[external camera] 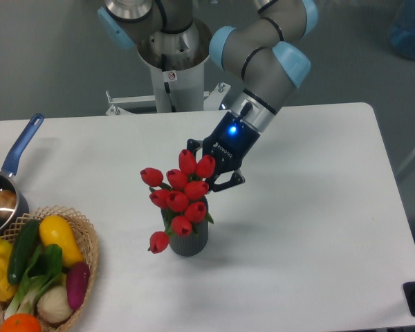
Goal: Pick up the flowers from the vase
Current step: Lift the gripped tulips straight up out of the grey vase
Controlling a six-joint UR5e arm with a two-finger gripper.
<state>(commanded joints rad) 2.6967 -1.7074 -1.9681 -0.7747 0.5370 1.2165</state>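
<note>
Red flowers (pixel 180 194) stand partly in the vase (pixel 187 238), the gripper (pixel 209 178) seemingly clamped on their upper stems, so lifting them clear remains.

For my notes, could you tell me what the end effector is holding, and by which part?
Apparently the flowers, gripped among the upper stems behind the buds; the contact itself is hidden.

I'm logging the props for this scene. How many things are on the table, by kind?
Tulip bunch: 1
Vase: 1
Saucepan: 1
Wicker basket of vegetables: 1
Total: 4
</note>
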